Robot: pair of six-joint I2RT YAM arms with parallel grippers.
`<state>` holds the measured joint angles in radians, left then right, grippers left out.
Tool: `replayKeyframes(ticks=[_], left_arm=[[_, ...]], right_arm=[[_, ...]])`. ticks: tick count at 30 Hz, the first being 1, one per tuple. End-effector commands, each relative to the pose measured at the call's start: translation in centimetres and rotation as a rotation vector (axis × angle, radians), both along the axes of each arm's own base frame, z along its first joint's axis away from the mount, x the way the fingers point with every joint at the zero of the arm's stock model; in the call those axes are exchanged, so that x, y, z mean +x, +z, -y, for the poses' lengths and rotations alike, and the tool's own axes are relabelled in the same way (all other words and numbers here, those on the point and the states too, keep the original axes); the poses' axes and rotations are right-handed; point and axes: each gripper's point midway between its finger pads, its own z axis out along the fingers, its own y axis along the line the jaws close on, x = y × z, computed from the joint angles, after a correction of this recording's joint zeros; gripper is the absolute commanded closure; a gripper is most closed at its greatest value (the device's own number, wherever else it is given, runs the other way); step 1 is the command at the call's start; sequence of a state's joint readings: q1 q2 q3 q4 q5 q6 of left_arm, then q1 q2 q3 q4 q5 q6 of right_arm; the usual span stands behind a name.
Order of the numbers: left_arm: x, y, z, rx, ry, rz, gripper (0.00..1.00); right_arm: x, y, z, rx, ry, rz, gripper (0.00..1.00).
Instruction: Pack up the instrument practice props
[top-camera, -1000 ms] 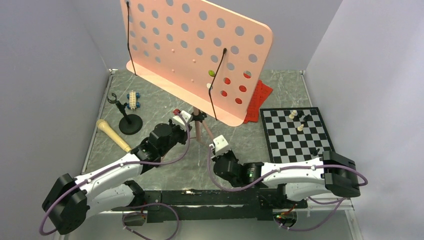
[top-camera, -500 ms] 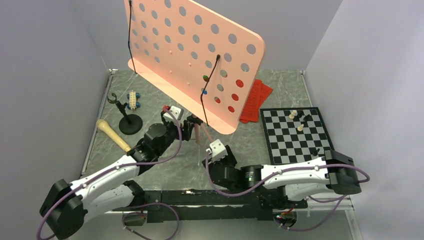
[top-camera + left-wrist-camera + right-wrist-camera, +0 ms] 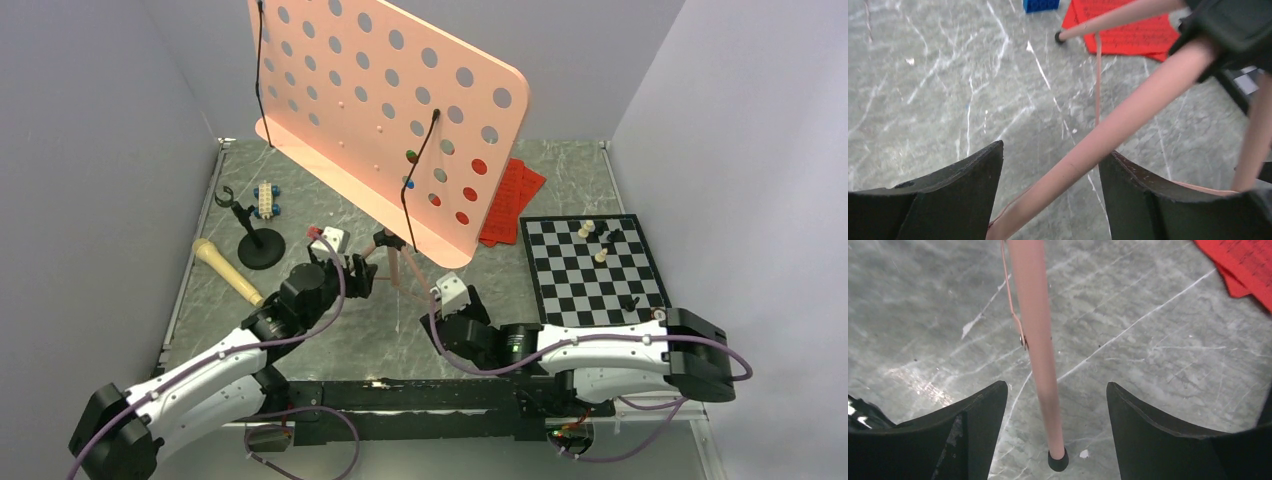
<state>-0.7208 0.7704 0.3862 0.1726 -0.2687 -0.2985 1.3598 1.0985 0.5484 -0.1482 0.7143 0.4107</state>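
Note:
The pink perforated music stand (image 3: 380, 110) stands on its tripod legs (image 3: 395, 255) at the table's middle. The red sheet-music pages (image 3: 512, 190) lie behind it on the right. The beige microphone (image 3: 228, 272) lies at the left, beside the black mic stand (image 3: 258, 245). My left gripper (image 3: 358, 275) is open astride one pink leg (image 3: 1108, 130), which runs slantwise between its fingers (image 3: 1050, 150) close to the right one. My right gripper (image 3: 447, 305) is open too (image 3: 1055, 390). Another leg (image 3: 1038, 340) and its black foot (image 3: 1057, 461) stand free between its fingers.
A chessboard (image 3: 595, 265) with pieces lies at the right, close to my right arm. A toy block car (image 3: 266, 199) sits at the back left, and a blue block (image 3: 1040, 5) lies near the red pages. Grey walls close in the left, back and right.
Both grippers have opened and let go of the tripod legs. The stand's desk swung left, then settled. My left gripper drew back left and my right gripper drew back slightly.

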Motion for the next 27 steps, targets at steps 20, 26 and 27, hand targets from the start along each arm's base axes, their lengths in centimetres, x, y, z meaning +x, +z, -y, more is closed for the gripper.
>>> replayKeyframes(ticks=[20, 26, 27], left_arm=[[4.0, 2.1, 0.9, 0.046, 0.046, 0.071, 0.73], [4.9, 3.2, 0.4, 0.037, 0.048, 0.086, 0.71], [4.8, 3.0, 0.3, 0.037, 0.045, 0.082, 0.7]], right_arm=[[-2.9, -3.3, -6.2, -0.008, 0.004, -0.073, 0.96], [-3.6, -3.8, -7.9, -0.051, -0.007, -0.083, 0.97], [-3.6, -3.9, -7.7, -0.054, -0.013, -0.086, 0.96]])
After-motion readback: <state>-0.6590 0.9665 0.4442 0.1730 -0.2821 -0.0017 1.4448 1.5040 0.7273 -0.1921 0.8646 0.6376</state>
